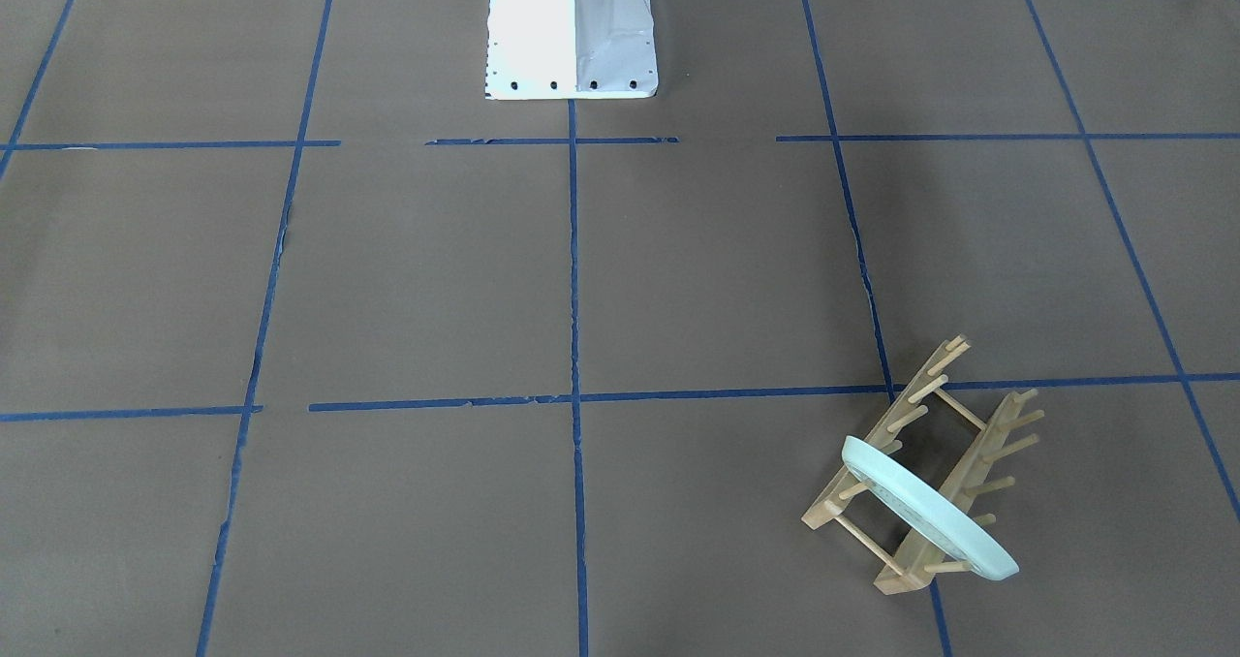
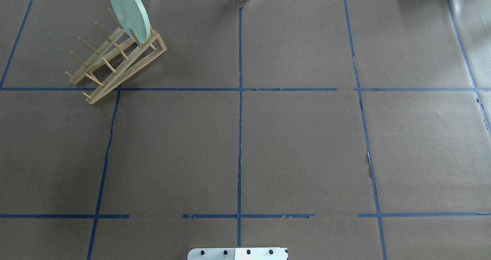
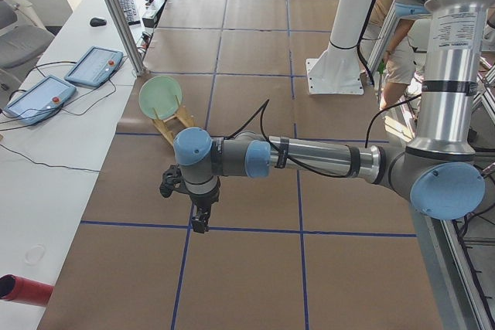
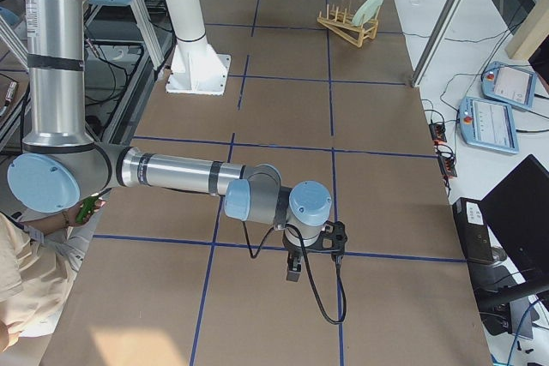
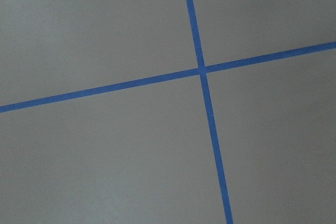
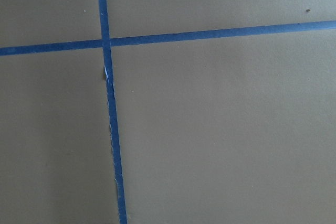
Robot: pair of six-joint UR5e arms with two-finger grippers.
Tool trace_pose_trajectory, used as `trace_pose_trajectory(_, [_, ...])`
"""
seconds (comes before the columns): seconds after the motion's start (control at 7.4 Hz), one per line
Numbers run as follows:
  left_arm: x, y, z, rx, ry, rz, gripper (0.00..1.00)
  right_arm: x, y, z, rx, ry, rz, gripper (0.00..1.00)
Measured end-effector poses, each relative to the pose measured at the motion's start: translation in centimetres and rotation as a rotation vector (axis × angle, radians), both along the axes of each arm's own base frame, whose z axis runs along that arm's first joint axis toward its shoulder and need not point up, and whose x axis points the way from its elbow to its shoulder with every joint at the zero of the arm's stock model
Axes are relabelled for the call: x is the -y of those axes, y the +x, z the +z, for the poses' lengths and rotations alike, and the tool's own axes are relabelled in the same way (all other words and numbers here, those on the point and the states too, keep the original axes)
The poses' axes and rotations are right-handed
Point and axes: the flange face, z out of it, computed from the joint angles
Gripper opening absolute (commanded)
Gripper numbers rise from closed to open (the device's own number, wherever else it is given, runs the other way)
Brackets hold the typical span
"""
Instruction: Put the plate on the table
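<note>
The pale mint-green plate [image 2: 128, 12] stands on edge in the end slot of a wooden peg rack [image 2: 127, 74] at the far left of the table [image 2: 299, 148]. It also shows in the front view [image 1: 935, 514], the left side view [image 3: 160, 94] and the right side view [image 4: 369, 8]. My left gripper [image 3: 199, 222] hangs over the table, well short of the rack; I cannot tell if it is open. My right gripper [image 4: 293, 270] hangs over the table's opposite end, far from the plate; I cannot tell its state either. Both wrist views show only brown paper and blue tape.
The rack [image 1: 980, 452] has several bare pegs. The white robot base [image 1: 572, 32] stands at the table's near middle edge. Teach pendants [image 3: 73, 75] and cables lie on the white bench beyond the table's far edge. A metal post [image 3: 116, 13] stands near the rack.
</note>
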Motion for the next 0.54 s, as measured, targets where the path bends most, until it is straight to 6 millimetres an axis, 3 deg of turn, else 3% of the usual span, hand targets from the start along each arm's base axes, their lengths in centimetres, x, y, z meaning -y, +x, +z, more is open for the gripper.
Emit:
trace_pose_trajectory(0.27, [0.2, 0.0, -0.8, 0.003, 0.018, 0.001, 1.0, 0.0, 0.0, 0.0, 0.0, 0.0, 0.0, 1.0])
trace_pose_trajectory(0.54, [1.3, 0.0, -3.1, 0.012, 0.066, 0.0, 1.0, 0.0, 0.0, 0.0, 0.0, 0.0, 0.0, 1.0])
